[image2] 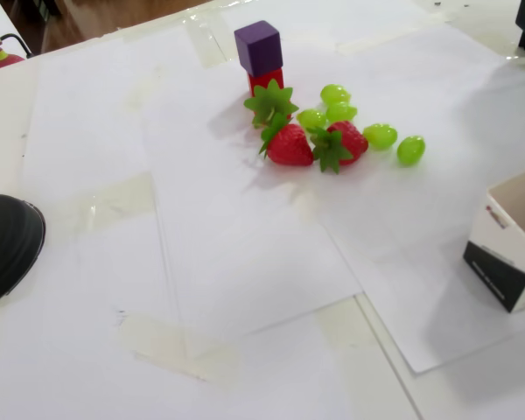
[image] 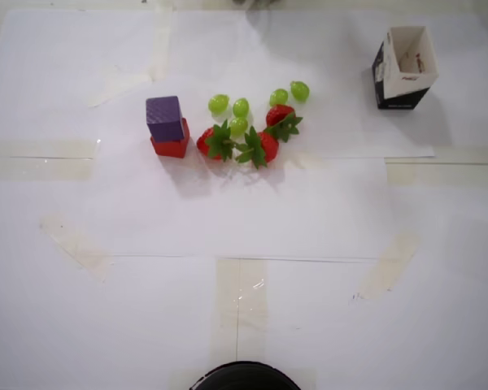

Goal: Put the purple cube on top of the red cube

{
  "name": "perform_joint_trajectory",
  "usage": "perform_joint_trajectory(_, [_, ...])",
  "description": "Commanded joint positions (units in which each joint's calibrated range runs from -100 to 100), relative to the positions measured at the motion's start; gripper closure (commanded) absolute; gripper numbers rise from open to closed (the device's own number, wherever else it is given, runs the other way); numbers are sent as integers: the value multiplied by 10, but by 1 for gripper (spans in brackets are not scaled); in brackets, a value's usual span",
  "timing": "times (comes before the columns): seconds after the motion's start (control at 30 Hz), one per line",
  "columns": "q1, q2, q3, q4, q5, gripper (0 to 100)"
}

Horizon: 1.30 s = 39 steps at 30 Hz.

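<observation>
strawberries [image: 242, 143] and grapes [image: 241, 106] crowd right of stacked cubes [image: 167, 127] in overhead view, left side open

Purple cube [image: 164, 118] stacked on red cube [image: 172, 145], left of centre on white taped paper [image: 244, 211]. Just right: three strawberries [image: 252, 138] with green leaves, five green grapes [image: 241, 107] on their far side. Far right, black-and-white open box [image: 404, 67], well apart.

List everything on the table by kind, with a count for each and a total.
Purple cube: 1, stacked on the red cube
Red cube: 1
Strawberries: 3
Green grapes: 5
Open black-and-white box: 1
Total: 11
</observation>
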Motion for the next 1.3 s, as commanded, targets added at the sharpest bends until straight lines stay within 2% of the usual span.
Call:
perform_joint_trajectory(0.0, [-17, -3, 18, -40, 5, 100])
perform_joint_trajectory(0.5, [-91, -3, 79, -106, -15, 100])
perform_joint_trajectory(1.27, [-103, -3, 93, -108, -14, 100])
